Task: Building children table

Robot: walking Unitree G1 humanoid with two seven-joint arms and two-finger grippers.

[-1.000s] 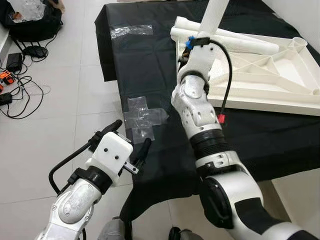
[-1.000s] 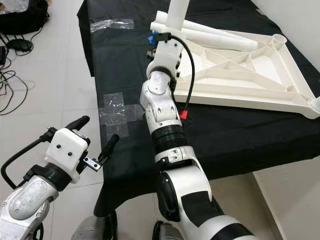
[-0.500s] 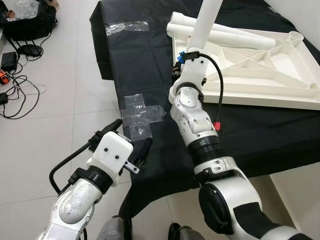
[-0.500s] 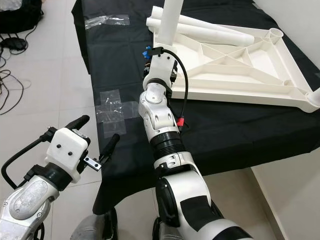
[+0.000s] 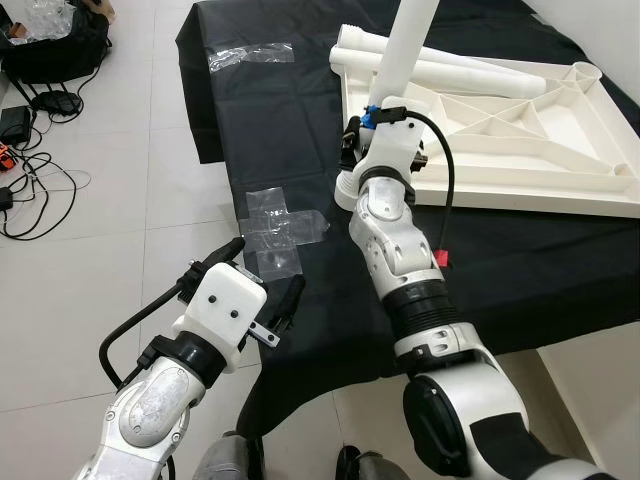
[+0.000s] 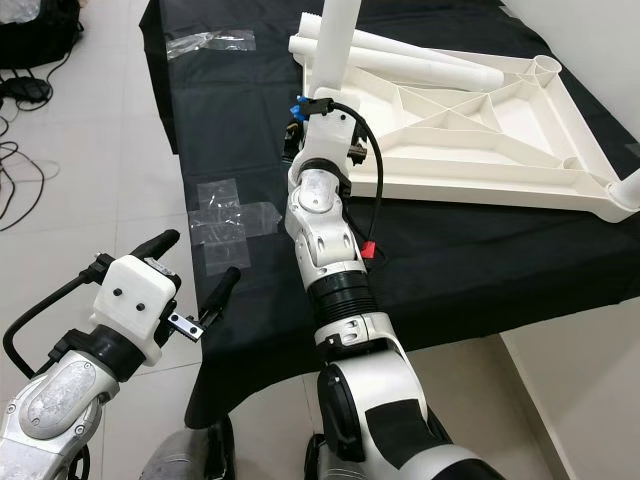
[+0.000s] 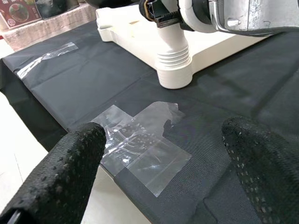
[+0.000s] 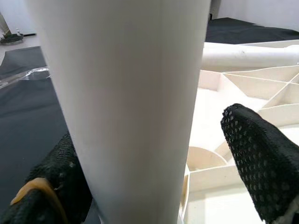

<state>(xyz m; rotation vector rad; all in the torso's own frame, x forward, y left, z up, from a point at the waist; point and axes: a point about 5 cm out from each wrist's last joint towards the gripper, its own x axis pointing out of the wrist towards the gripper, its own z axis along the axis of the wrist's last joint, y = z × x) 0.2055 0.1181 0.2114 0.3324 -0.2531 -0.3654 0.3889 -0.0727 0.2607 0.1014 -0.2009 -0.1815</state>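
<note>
The white tabletop [image 5: 520, 186] lies upside down on a table under a black cloth [image 5: 290, 140]. At its near left corner a white leg [image 5: 405, 40] stands upright, and its ribbed base [image 7: 174, 70] meets the corner. My right gripper [image 8: 156, 175] is open around this leg: one finger [image 8: 51, 186] is close against it, the other finger [image 8: 261, 163] stands a little apart. Two more white legs [image 5: 450, 70] lie across the tabletop's far end. My left gripper [image 5: 265, 265] hangs open and empty at the cloth's near left edge, short of the tabletop.
Clear tape [image 5: 275, 235] is stuck on the cloth just ahead of the left gripper, and another strip [image 5: 250, 55] lies farther back. A further upright leg [image 6: 630, 195] shows at the right edge. A black bag [image 5: 55, 50] and cables [image 5: 30, 185] lie on the tiled floor at left.
The head view has shifted. My right wrist sits a little lower on the upright leg, with the forearm more upright. The left arm has not moved.
</note>
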